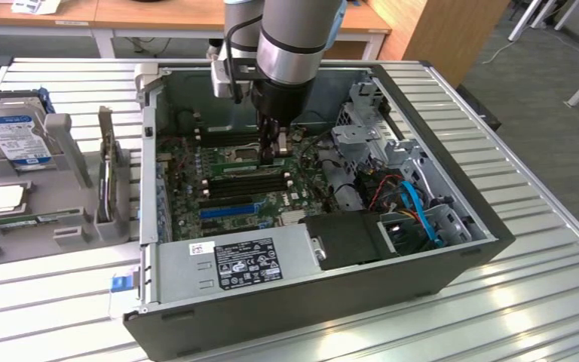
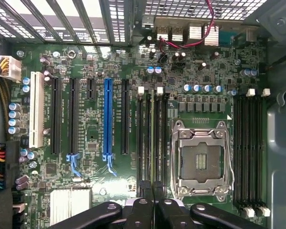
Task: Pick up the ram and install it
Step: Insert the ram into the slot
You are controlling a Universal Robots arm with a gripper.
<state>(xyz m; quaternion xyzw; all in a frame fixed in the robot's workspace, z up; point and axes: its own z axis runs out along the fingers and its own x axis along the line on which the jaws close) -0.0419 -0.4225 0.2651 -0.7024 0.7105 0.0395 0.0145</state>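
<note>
hard drive (image 1: 13,136): stands on edge in the holder rack (image 1: 73,235) at the exterior view's left. This probably keeps its broad faces free for a grasp.
processor chip (image 1: 4,199): lies flat in a rack recess, in front of the hard drive.
ram (image 1: 38,219): slim green stick with a white label. It is in the gripper's fingers, inside the case over the memory slots. Judged already picked up.
expansion card (image 1: 106,166): stands on edge between the rack and the computer case (image 1: 300,309). Nothing stands between the ram and the board.
computer case: lies on its side with the open face up, so the motherboard (image 1: 229,200) can be reached from above.
power supply (image 1: 239,260): fills the near corner of the case.
gripper (image 1: 277,151): inside the case, low over one end of the memory slots (image 2: 143,138), beside the empty processor socket (image 2: 200,160).
fingers (image 2: 139,210): drawn narrow, with the tips almost meeting. The thin ram sits between them.
drive cage (image 1: 370,139): at the exterior view's right, where blue and red cables (image 1: 415,207) crowd that side of the board.
</note>
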